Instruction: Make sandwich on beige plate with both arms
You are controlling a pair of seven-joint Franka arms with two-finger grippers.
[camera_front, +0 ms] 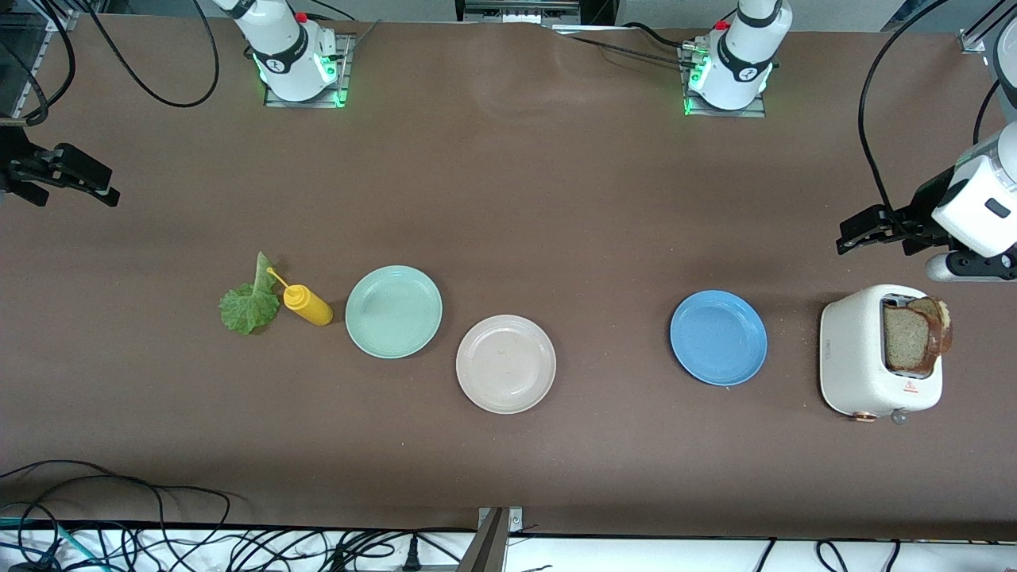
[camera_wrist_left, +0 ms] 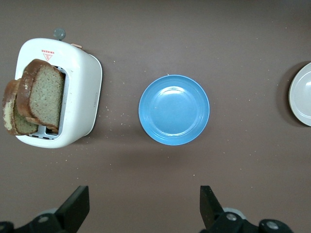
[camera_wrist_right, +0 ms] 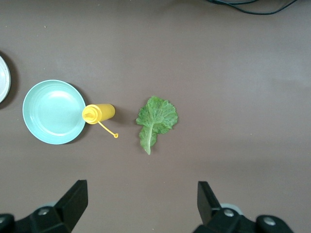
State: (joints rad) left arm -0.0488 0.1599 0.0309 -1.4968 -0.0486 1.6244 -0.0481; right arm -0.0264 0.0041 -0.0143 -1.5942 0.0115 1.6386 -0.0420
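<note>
With both the left gripper (camera_front: 862, 234) and right gripper (camera_front: 71, 176) empty and spread wide at the frame's edges, the leaning bread (camera_front: 914, 338) in the toaster (camera_front: 854, 357) at lower right may snag or perhaps tip it before reaching the bare beige plate (camera_front: 506, 364) at center.

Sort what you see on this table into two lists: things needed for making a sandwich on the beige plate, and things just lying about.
Needed for the job:
- beige plate, bare
- two bread slices, standing in the toaster
- lettuce leaf, flat on the table
- left tool and right tool, both open, holding nothing

Just lying about:
- mint-green plate
- blue plate
- yellow squeeze bottle
</note>
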